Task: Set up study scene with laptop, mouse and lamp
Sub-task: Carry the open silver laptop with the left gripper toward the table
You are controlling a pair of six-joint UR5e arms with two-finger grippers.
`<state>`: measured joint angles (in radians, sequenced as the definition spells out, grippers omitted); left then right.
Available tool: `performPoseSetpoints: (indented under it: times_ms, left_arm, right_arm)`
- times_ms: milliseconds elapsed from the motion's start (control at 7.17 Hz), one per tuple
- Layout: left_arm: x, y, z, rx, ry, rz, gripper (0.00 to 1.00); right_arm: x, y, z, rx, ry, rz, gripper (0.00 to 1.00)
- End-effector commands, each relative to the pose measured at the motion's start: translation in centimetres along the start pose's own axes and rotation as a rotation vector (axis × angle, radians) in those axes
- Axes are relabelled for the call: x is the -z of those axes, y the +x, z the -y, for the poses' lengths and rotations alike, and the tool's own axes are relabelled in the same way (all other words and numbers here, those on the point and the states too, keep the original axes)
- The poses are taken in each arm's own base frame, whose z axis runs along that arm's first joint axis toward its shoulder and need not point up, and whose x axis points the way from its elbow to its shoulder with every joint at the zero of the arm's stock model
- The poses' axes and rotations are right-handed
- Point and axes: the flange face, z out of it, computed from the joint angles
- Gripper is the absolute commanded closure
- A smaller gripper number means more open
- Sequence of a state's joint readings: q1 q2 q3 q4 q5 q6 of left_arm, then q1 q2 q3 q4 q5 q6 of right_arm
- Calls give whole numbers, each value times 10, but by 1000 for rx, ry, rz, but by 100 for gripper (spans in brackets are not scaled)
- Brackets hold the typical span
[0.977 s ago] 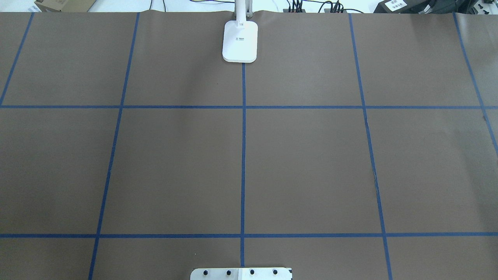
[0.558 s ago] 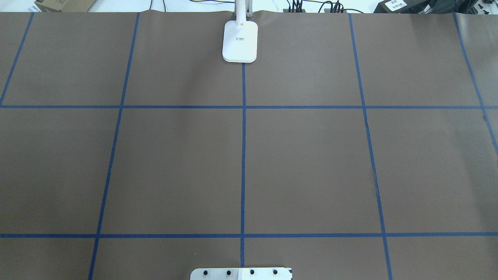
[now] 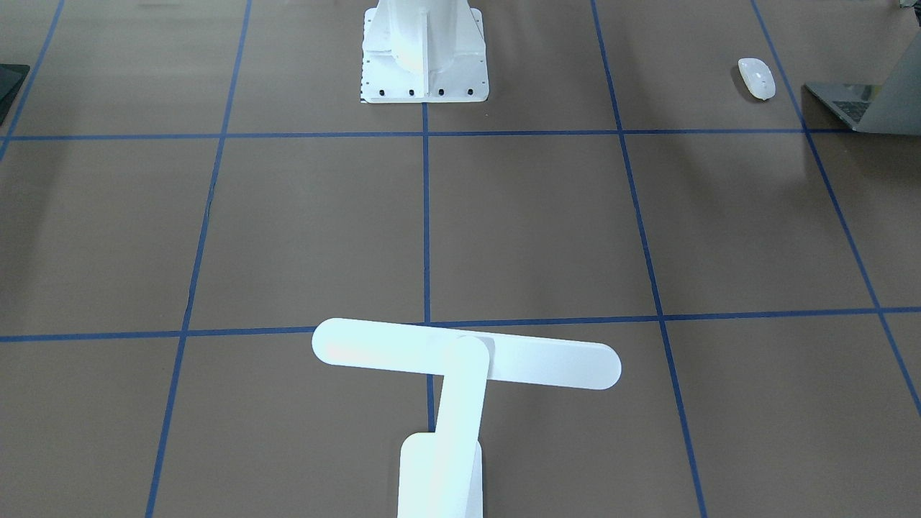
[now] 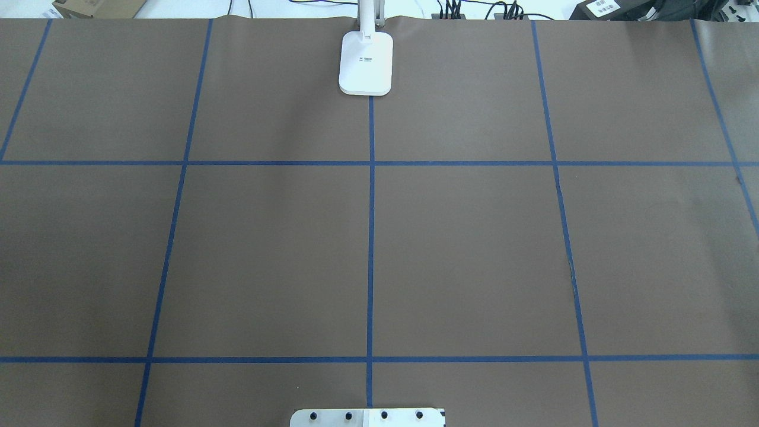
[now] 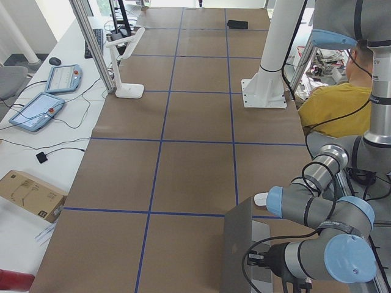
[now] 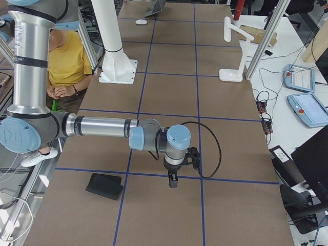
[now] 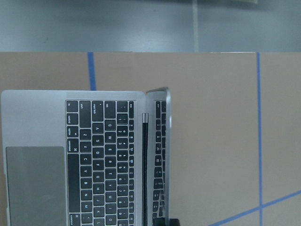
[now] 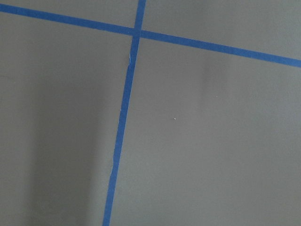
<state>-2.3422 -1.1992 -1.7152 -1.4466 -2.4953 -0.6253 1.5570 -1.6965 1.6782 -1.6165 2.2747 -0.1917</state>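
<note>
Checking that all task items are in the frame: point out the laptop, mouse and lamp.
laptop (image 7: 103, 160), left wrist-mounted view, on the keyboard.
mouse (image 3: 756, 78), exterior front-facing view, on its top shell.
lamp (image 3: 554, 363), exterior front-facing view, on the bar head.

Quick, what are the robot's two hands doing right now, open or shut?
Left gripper: cannot be told; seen only sideways, by the laptop.
Right gripper: cannot be told; seen only sideways, above the table.

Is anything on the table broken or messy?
Nothing is spilled or tipped. The laptop and mouse sit far from the lamp, and one blue tape line looks slightly torn.
</note>
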Motion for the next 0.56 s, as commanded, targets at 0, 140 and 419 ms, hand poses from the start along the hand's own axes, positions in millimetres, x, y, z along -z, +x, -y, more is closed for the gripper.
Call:
performPoseSetpoints:
  times_ms: [0, 140, 419]
  left_arm:
    - [0, 91, -6, -142, -7, 34, 100]
    - [0, 138, -14, -177, -4, 45, 100]
    - [-14, 214, -42, -227, -18, 75, 100]
  right_arm:
    - [0, 0, 0, 1, 1, 2, 0]
    - [0, 0, 0, 1, 1, 0, 0]
    - [0, 0, 0, 0, 0, 0, 0]
